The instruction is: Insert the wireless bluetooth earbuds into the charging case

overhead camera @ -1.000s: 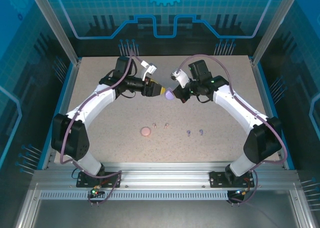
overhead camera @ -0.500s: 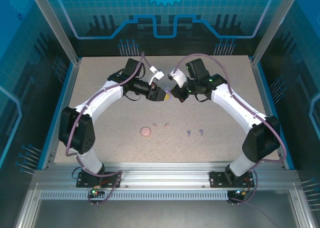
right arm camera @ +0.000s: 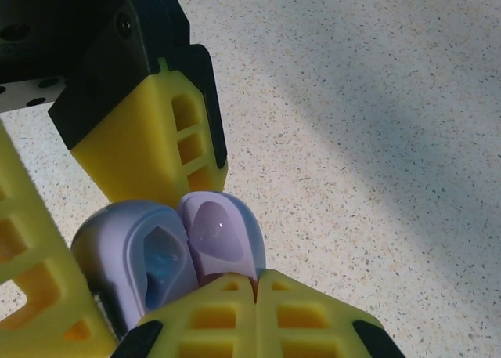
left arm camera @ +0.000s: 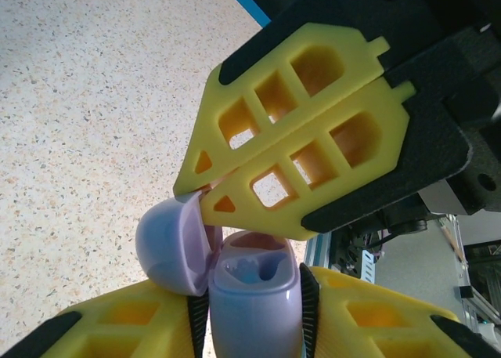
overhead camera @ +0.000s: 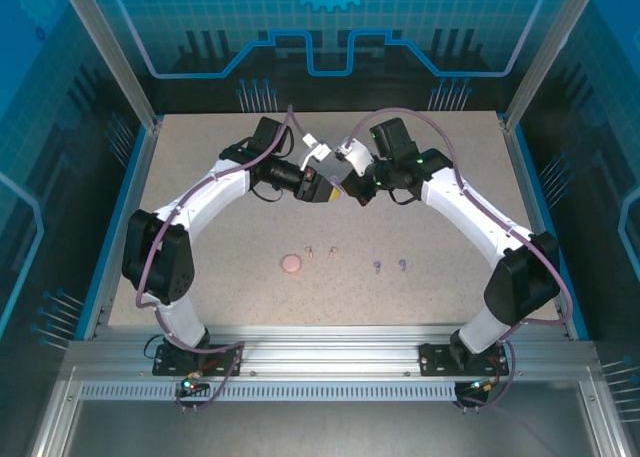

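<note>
Left wrist view: left gripper [left arm camera: 250, 283] clamps the purple charging case [left arm camera: 254, 307], lid [left arm camera: 168, 244] swung open, moulded wells showing; right gripper [left arm camera: 196, 192] fingers are pressed together, tips touching the lid rim. Top view: pink earbuds [overhead camera: 310, 249] and purple earbuds [overhead camera: 377, 266] lie loose on the table [overhead camera: 200, 277], well apart from it; closed pink case [overhead camera: 291, 264] sits just beside the pink pair.

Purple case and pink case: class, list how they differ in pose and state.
The purple case is held in the left gripper; the pink case lies on the table. The purple case's lid is open; the pink case looks closed. Both are small and rounded.
</note>
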